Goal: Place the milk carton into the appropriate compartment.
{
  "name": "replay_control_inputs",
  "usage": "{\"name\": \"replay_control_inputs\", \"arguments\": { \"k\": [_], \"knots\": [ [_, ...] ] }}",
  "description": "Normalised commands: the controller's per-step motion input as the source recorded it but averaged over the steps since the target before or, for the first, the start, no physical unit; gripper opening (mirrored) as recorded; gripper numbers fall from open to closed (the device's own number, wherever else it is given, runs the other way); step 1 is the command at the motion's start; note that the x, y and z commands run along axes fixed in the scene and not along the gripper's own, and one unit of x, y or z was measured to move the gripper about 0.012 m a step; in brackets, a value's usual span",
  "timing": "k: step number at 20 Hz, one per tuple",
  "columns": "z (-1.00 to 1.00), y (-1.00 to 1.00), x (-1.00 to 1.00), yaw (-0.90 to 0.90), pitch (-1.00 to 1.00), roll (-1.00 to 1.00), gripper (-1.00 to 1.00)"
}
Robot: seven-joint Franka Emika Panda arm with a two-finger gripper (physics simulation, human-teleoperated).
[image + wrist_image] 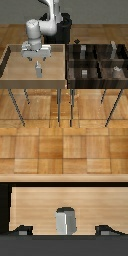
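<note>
The milk carton (37, 69) is a small pale grey-white box that stands upright on the floor of the light wooden bin (15, 75) at the exterior view's left. My gripper (37, 57) hangs open just above the carton, pointing down, and holds nothing. In the wrist view the carton (65, 221) sits between my two dark fingertips (22, 230), which are spread wide on either side without touching it. The gripper (64, 231) is centred over the carton.
A dark wooden bin with dividers (97, 62) stands at the exterior view's right and forms several compartments. Small grey blocks (84, 73) lie in some of them. Both bins stand on thin legs over a wooden floor. The robot's black base (64, 27) is behind.
</note>
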Motion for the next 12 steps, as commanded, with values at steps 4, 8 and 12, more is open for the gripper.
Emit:
{"name": "replay_control_inputs", "arguments": {
  "k": [4, 8, 12],
  "knots": [
    [-0.50, 0.00, 0.00, 0.00, 0.00, 0.00, 1.00],
    [-0.75, 0.00, 0.00, 0.00, 0.00, 0.00, 1.00],
    [0.00, 0.00, 0.00, 0.00, 0.00, 0.00, -1.00]
  ]
}}
